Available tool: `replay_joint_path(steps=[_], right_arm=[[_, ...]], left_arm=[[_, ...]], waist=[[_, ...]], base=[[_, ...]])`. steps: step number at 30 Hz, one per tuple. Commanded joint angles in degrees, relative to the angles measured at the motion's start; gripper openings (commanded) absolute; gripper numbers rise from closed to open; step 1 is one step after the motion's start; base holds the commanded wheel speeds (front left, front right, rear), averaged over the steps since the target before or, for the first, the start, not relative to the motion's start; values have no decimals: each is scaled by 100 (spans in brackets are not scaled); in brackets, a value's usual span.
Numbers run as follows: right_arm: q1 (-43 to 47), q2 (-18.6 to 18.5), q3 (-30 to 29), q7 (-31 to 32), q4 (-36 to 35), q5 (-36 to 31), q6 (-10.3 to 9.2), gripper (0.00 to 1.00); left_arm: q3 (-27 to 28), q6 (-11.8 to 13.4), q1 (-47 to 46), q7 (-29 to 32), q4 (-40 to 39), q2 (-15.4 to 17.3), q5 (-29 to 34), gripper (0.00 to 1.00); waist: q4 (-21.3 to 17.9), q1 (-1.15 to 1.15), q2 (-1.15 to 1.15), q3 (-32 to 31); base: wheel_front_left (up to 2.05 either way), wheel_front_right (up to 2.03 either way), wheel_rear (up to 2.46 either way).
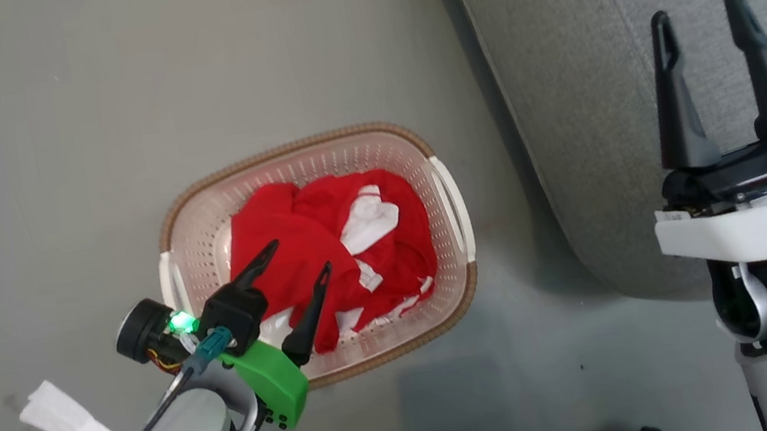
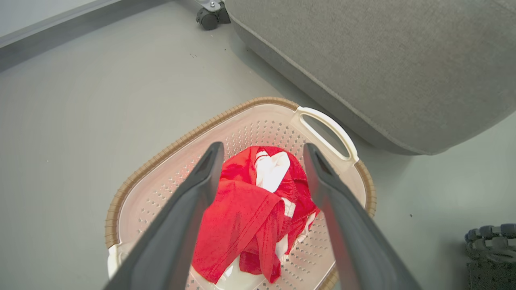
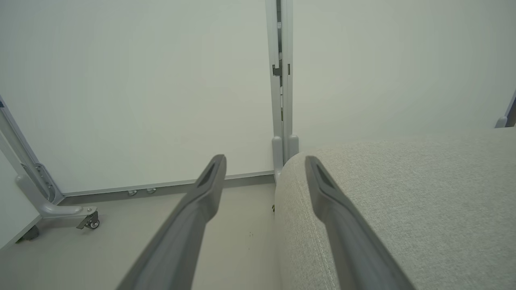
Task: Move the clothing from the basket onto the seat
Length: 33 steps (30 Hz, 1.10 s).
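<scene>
On the grey floor the basket stands near the seat, with the red clothing heaped inside it. The left jaws hang spread above the clothing, gripping nothing. The right jaws are spread and empty over the seat's edge.

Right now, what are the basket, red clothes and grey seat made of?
The basket looks like cream plastic, punched with holes, brown woven-look rim. The clothing seems thin, slightly shiny fabric: it crumples. The seat looks like grey woven cloth with stitched seams.
</scene>
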Motion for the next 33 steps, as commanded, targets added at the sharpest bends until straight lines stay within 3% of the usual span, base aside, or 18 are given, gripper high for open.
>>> replay_joint_path(steps=[1, 8, 19, 28, 33], right_arm=[[-127, -8, -66, -17, -76, 58, 0, 100], [-254, -6, -377, -18, -262, 196, 0, 100], [-330, -7, -490, -17, -368, 474, 0, 100], [-280, -5, -607, -18, -347, 728, 0, 100], [-340, -6, -614, -18, -377, 777, 0, 100]], left_arm=[[-147, -17, -252, -2, 178, 84, -65, 100], [-866, -17, -948, -1, 982, 197, -264, 100], [-1939, -17, -1780, -1, 1563, 336, -1173, 100], [-2403, -17, -2240, -1, 1720, 390, -1572, 100], [-2250, -17, -2416, -1, 1826, 390, -1587, 100]], waist=[[-241, -1, 0, 767], [-373, -1, 0, 1320], [-574, -1, 0, 1966], [-720, -1, 0, 2272], [-754, -1, 0, 2395]], base=[[0, 0, 0], [0, 0, 0], [0, 0, 0], [0, 0, 0], [0, 0, 0]])
